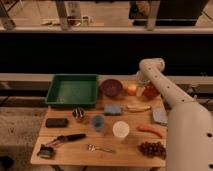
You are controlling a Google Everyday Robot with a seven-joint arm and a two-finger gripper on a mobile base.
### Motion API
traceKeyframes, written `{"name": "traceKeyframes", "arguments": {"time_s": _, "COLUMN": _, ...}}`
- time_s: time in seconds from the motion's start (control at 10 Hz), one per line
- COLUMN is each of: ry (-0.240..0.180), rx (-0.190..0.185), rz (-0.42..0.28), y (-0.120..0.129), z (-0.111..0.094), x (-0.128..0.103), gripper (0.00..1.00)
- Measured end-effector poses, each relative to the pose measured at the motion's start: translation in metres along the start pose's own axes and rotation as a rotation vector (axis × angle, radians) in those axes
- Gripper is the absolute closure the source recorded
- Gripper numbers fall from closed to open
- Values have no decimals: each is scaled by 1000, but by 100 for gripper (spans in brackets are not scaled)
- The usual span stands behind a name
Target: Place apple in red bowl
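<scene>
The apple [131, 90] sits on the wooden table [75, 154] near the far edge, between the purple bowl [111, 87] on its left and the red bowl [150, 91] on its right, close to both; we cannot tell if it touches either of them. It is round, so we see no long axis, and its stem is too small to make out, so we cannot say which way it points. The gripper [142, 81] hangs at the end of the white arm [167, 92], just above and behind the gap between the apple and the red bowl. Whether the gripper is spread or closed we cannot tell. The arm runs across the right side of the red bowl and hides part of its rim. In front of the apple lies a banana [138, 107], its length going left to right, and a blue sponge [113, 108] lies to the left of the banana. A green tray [72, 90] stands at the far left, beside the purple bowl. Nearer to us we see a blue cup [98, 122], a white cup [120, 130], a carrot [150, 130], dark grapes [152, 148], a fork [100, 148] and a black-handled brush [60, 142].
</scene>
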Motion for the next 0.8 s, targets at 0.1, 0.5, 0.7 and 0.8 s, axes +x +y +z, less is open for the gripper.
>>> {"name": "traceKeyframes", "arguments": {"time_s": 0.1, "ry": -9, "rx": 14, "rz": -19, "y": -3, "z": 3, "x": 0, "gripper": 20}}
{"name": "traceKeyframes", "arguments": {"time_s": 0.5, "ry": -44, "rx": 68, "rz": -85, "y": -12, "z": 10, "x": -13, "gripper": 20}}
{"name": "traceKeyframes", "arguments": {"time_s": 0.7, "ry": -53, "rx": 81, "rz": -98, "y": -15, "z": 14, "x": -18, "gripper": 20}}
{"name": "traceKeyframes", "arguments": {"time_s": 0.8, "ry": -56, "rx": 83, "rz": -102, "y": -15, "z": 17, "x": -19, "gripper": 20}}
